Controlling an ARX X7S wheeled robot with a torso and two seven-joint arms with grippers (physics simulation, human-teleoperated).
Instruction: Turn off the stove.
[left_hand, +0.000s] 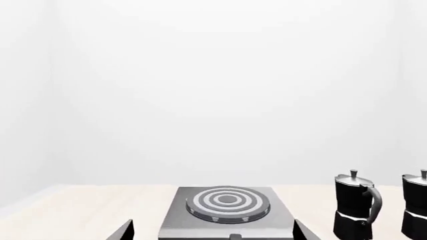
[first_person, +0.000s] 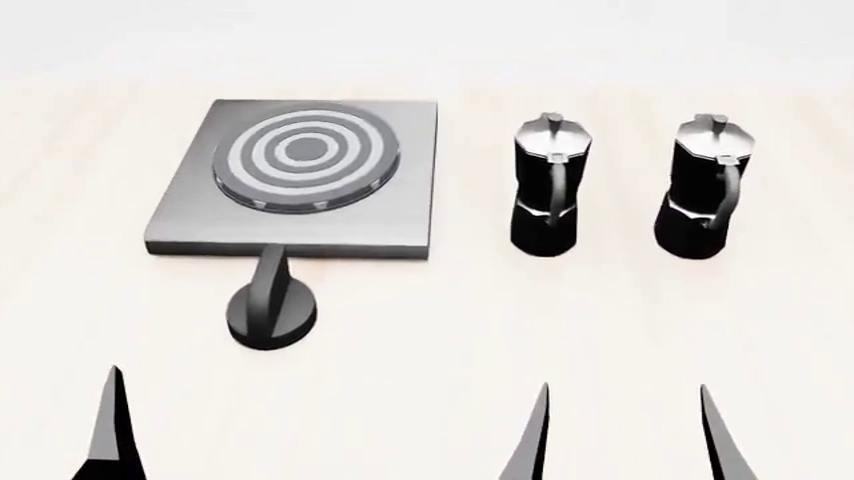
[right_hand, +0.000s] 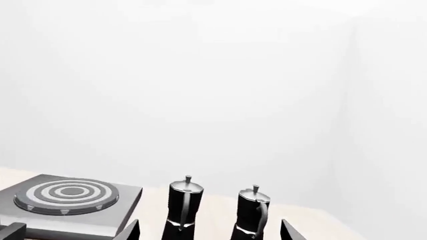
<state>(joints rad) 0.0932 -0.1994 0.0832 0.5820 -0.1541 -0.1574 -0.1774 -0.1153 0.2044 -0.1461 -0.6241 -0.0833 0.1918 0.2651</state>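
The stove (first_person: 187, 215) is a flat grey metal slab on the table at left of centre, with a round ringed burner (first_person: 307, 155) on it. Its black round knob (first_person: 272, 310) stands just in front of the slab, with its ridge pointing towards the slab. My left gripper (left_hand: 213, 228) is open and empty, short of the knob and facing the stove (left_hand: 180, 222); the knob's top (left_hand: 233, 236) shows low between its fingers. Only one left finger (first_person: 114, 430) shows in the head view. My right gripper (first_person: 625, 432) is open and empty, nearer than the pots.
Two black-and-silver moka pots (first_person: 547, 185) (first_person: 707, 185) stand upright right of the stove; they also show in the right wrist view (right_hand: 185, 202) (right_hand: 252, 212). The light wooden table (first_person: 427, 340) runs back to white walls.
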